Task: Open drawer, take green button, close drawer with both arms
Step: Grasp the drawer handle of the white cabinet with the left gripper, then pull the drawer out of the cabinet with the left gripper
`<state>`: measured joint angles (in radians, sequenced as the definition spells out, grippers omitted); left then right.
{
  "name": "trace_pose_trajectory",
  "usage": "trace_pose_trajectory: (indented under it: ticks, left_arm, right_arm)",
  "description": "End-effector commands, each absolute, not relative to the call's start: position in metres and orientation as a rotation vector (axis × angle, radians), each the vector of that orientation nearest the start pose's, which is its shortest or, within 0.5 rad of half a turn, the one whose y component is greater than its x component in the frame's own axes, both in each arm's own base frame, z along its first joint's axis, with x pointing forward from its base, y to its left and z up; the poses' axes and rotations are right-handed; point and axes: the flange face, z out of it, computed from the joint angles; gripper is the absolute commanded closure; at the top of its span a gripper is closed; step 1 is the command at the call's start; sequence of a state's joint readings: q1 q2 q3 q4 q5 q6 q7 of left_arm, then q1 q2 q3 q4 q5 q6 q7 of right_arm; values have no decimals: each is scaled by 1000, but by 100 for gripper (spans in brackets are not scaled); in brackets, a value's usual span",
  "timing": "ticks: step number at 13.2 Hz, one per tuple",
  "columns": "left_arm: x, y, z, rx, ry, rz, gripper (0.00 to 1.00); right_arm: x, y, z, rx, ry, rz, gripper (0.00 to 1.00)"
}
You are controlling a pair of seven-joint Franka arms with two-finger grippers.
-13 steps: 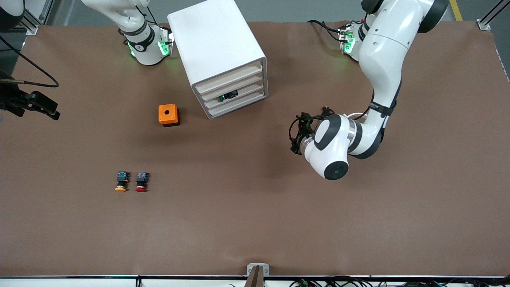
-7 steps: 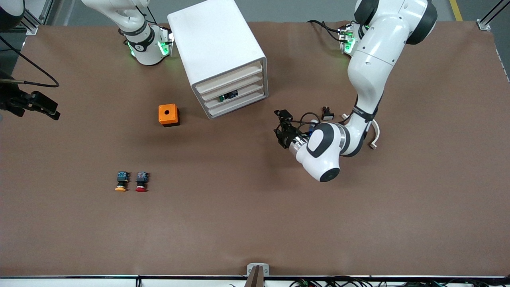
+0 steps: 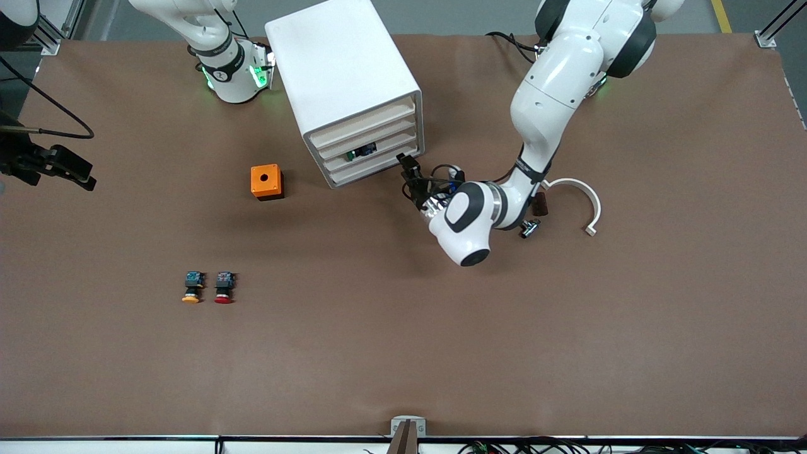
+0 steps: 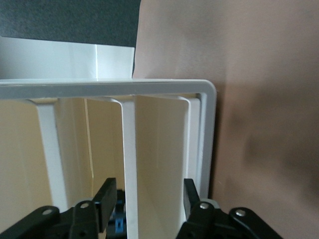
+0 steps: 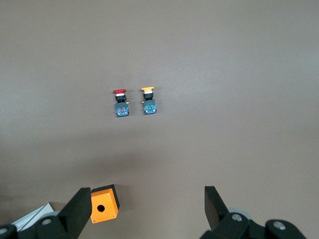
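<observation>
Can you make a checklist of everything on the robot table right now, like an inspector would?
Surface: brown table, flat.
Job's things: white cabinet with four drawers, all in; green button showing through the front of one.
Clutter: orange box; orange-capped button beside red-capped button, nearer the camera; white curved piece.
Grippers: left gripper open at the cabinet's front; right gripper open, waiting high above the table.
Cables: black cable at the right arm's end.
Surroundings: metal frame posts at the corners.
</observation>
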<state>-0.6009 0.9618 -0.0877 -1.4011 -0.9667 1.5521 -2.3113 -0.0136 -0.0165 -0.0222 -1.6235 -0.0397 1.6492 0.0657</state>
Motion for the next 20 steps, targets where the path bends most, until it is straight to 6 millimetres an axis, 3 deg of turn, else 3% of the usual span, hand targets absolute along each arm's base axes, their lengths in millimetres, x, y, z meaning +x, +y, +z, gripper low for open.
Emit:
trace_pose_trajectory:
  ticks: [1, 4, 5, 8, 9, 12, 16, 17, 19, 20]
  left_arm:
    - [433, -495, 130, -1073, -1801, 1263, 41]
    - [416, -512, 131, -1040, -1781, 1259, 49]
    - [414, -515, 131, -1041, -1778, 1261, 57]
    - [417, -513, 131, -1033, -1780, 1279, 96]
    - [421, -511, 132, -1032, -1784, 1283, 99]
    - [447, -495, 139, -1025, -1830, 1300, 99]
    - [516, -448, 158, -1060, -1925, 1421, 99]
    - [530, -436, 160, -1064, -1949, 1446, 98]
    - [539, -428, 159, -1096, -1977, 1475, 77]
    - [541, -428, 160, -1105, -1987, 1475, 35]
  right_arm:
    - [556, -25, 616, -3160, 143, -75, 0]
    - [556, -25, 617, -3161, 141, -80, 0]
    - [555, -25, 617, -3160, 143, -78, 0]
    - [555, -25, 617, -3160, 143, -78, 0]
    - [556, -25, 616, -3160, 143, -78, 0]
    - [556, -25, 615, -3160, 143, -73, 0]
    - [558, -20, 613, -3159, 153, -69, 0]
    - [560, -18, 611, -3159, 157, -69, 0]
    - [563, -8, 606, -3152, 206, -57, 0]
    - [566, 1, 600, -3127, 221, -43, 0]
